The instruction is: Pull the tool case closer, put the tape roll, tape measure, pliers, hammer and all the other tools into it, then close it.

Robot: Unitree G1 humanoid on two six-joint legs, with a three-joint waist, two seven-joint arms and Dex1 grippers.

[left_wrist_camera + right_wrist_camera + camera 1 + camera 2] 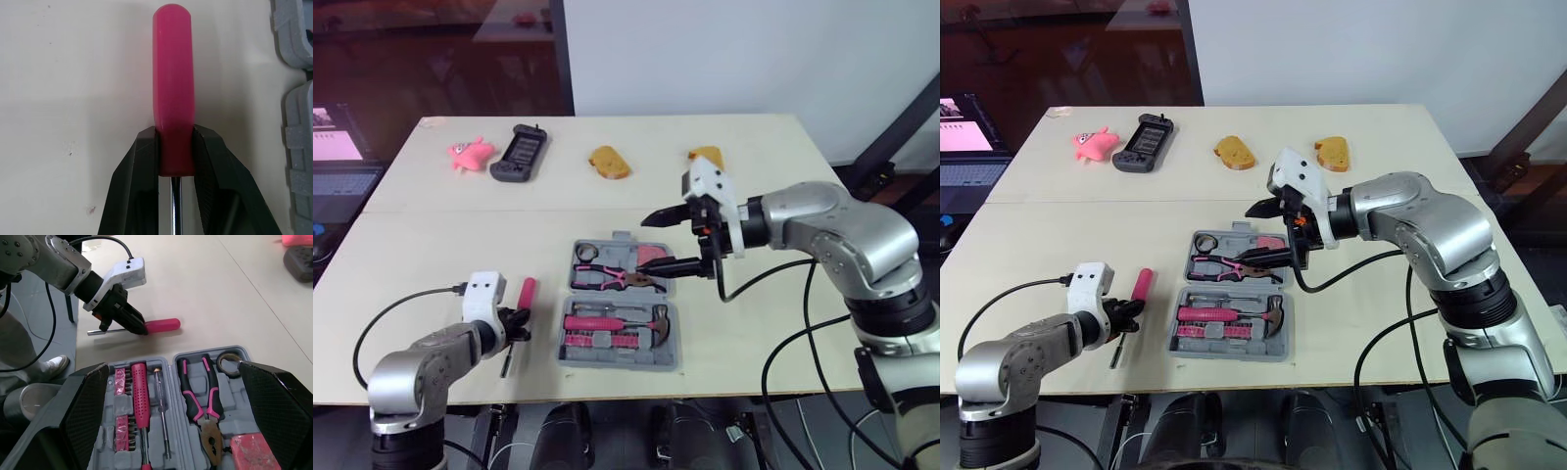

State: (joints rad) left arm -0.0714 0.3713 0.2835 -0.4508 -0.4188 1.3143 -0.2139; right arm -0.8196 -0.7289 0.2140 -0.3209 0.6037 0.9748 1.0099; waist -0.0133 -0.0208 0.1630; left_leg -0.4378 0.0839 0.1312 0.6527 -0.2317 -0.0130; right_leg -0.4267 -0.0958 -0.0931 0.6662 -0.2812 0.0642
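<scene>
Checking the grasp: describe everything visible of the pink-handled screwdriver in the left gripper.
The screwdriver has a glossy pink plastic handle with a rounded end and a thin bright metal shaft. It lies level over the beige table, left of the open grey tool case, handle pointing away from the robot. The left gripper's black fingers clamp the handle's base; contact with the table is unclear.

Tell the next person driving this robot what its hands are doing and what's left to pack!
Left gripper: jaws shut on the screwdriver, low over the table, on the left of the case.
Right gripper: jaws open, above the case's far half.
Done: the case lies open; the tape roll, tape measure, pliers and hammer sit inside.
Left: put the screwdriver in, then close the case.
</scene>
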